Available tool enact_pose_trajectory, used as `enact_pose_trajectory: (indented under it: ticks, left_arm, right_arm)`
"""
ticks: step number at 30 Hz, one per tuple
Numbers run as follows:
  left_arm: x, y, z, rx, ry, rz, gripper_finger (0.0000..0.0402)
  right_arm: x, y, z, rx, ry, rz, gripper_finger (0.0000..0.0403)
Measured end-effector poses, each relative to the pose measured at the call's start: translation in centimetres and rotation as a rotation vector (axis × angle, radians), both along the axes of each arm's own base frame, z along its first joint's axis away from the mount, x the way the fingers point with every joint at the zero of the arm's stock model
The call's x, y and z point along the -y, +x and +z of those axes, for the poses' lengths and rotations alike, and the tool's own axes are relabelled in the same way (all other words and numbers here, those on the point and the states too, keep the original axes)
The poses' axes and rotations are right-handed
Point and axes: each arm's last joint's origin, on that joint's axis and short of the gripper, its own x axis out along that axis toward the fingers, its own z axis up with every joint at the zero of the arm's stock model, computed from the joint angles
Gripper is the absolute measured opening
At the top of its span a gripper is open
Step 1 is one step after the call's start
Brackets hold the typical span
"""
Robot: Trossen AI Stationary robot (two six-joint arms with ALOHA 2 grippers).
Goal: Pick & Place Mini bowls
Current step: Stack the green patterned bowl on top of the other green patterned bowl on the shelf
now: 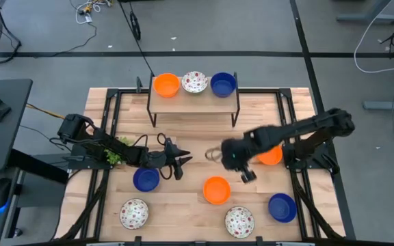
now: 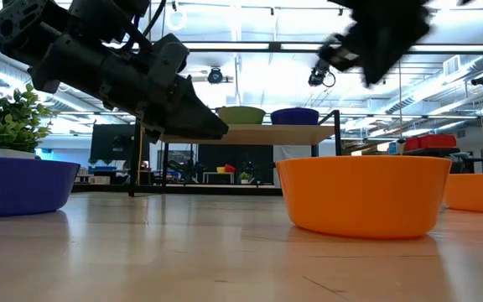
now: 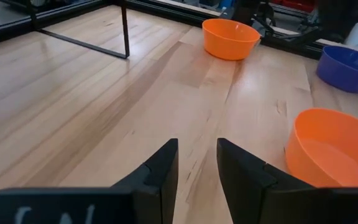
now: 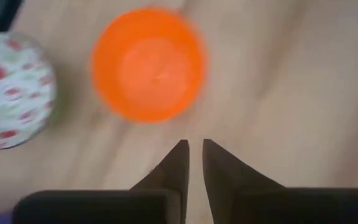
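Mini bowls stand on the wooden table: an orange one in the middle, a blue one to its left, two speckled ones near the front edge, a blue one at the right, and an orange one partly under my right arm. My left gripper hovers low beside the left blue bowl, open by a narrow gap, with nothing between its fingers. My right gripper hangs above the table, pointing down just right of the middle orange bowl, its fingers a small gap apart and empty.
A low shelf at the far side carries an orange, a speckled and a blue bowl. A small green plant stands under my left arm. Bare wood lies between the shelf and the middle orange bowl.
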Motion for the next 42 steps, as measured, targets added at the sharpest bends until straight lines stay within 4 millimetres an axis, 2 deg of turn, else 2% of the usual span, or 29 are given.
enact_pose_trajectory:
  ticks: [3,7,10,13,17,21,23,27,34,38,42]
  left_arm:
    - [-0.2,0.0,0.0,-0.004,0.021,0.012,0.0114]
    - [-0.8,0.1,0.0,-0.007,0.034,0.036,0.0114]
    - [-1.2,0.2,0.0,-0.007,0.035,0.049,0.0114]
    - [-1.5,0.2,0.0,-0.008,0.037,0.061,0.0114]
    - [-2.0,0.3,0.0,-0.009,0.036,0.076,0.0114]
    - [-2.3,0.4,0.0,-0.009,0.036,0.087,0.0114]
    - [-2.4,0.4,0.0,-0.009,0.036,0.088,0.0114]
    - [-2.4,0.4,0.0,-0.008,0.036,0.088,0.0114]
    - [-2.2,0.4,0.0,-0.005,0.014,0.065,0.0114]
    - [-1.8,0.4,0.0,0.001,-0.014,0.042,0.0114]
    - [-1.2,0.3,0.0,0.001,-0.014,0.021,0.0114]
  right_arm:
    - [-2.1,-0.9,-1.8,-0.044,0.086,0.038,0.0047]
    - [-4.2,-1.3,-3.8,0.003,0.182,0.075,0.0049]
    - [-5.4,-1.9,-3.9,0.016,0.179,0.139,0.0060]
    - [-6.7,-3.1,-4.1,-0.045,0.150,0.209,0.0084]
    - [-9.7,-5.0,-3.9,-0.022,0.133,0.397,0.0131]
    - [-12.5,-6.3,-3.6,0.099,0.130,0.630,0.0171]
    - [-13.4,-6.5,-3.4,0.190,0.115,0.676,0.0181]
    - [-14.2,-6.8,-4.4,0.287,0.071,0.737,0.0181]
    - [-15.2,-8.1,-7.6,0.256,-0.015,0.838,0.0160]
    - [-16.1,-8.2,-9.1,0.278,-0.115,0.896,0.0152]
    - [-16.7,-8.3,-10.4,0.266,-0.144,0.925,0.0139]
